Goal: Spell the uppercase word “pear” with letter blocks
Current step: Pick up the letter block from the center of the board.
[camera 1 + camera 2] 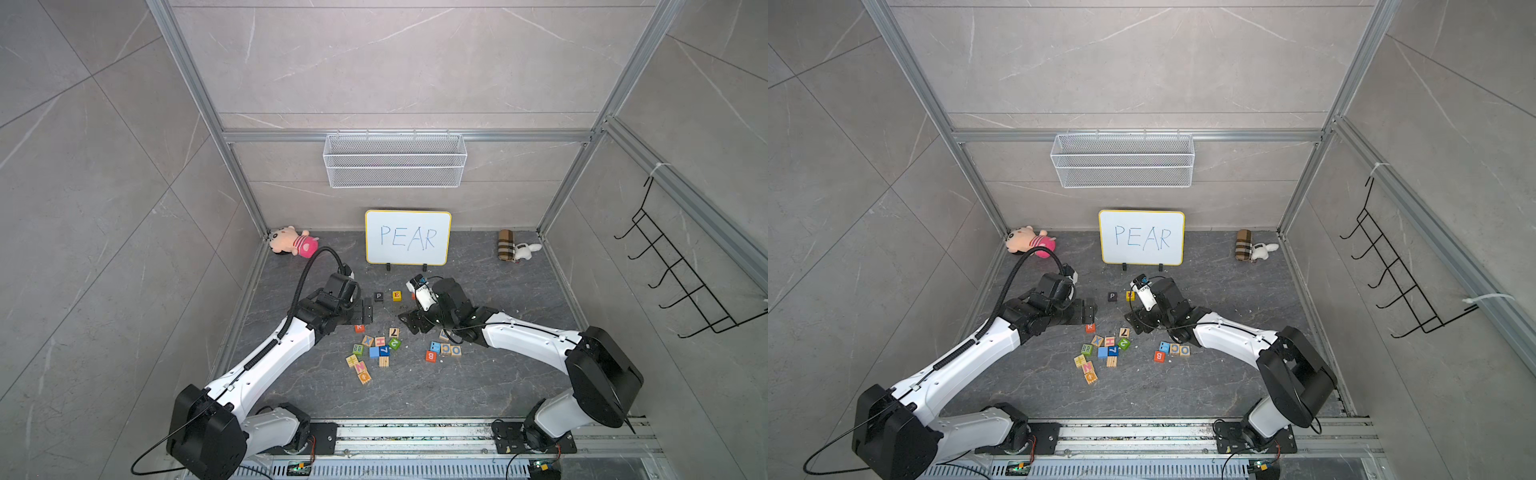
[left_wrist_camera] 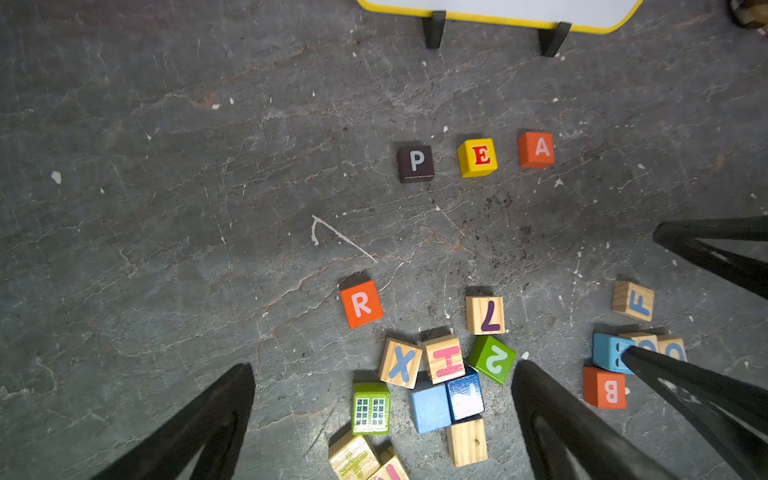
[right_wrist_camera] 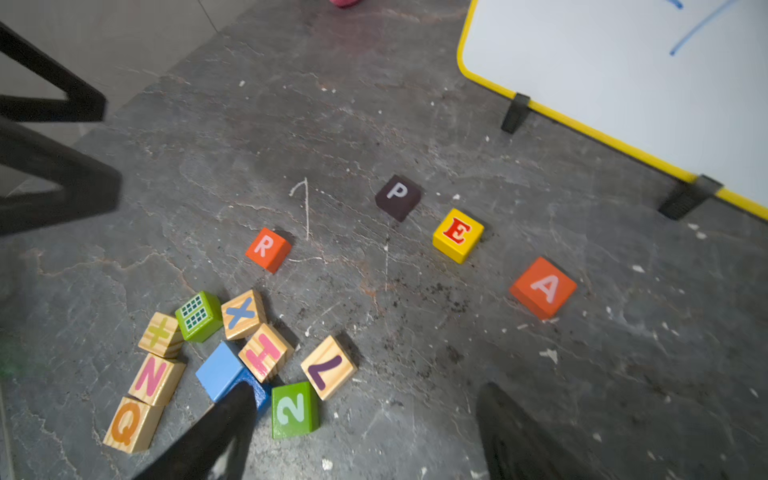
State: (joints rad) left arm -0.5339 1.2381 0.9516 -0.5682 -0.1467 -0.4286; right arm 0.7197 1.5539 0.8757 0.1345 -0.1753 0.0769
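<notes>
Right hand point(image 3: 368, 390) gapes empty, clear of A block point(image 3: 542, 286).

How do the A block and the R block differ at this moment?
The A block stands in the row beside the E block; the R block sits apart, by the loose pile. The A block lines up with that row; the R block is turned askew. Both are orange-red cubes with white letters on top.

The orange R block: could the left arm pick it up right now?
Probably yes. The orange R block stands clear of the X block, and the left gripper hangs open close to it.
</notes>
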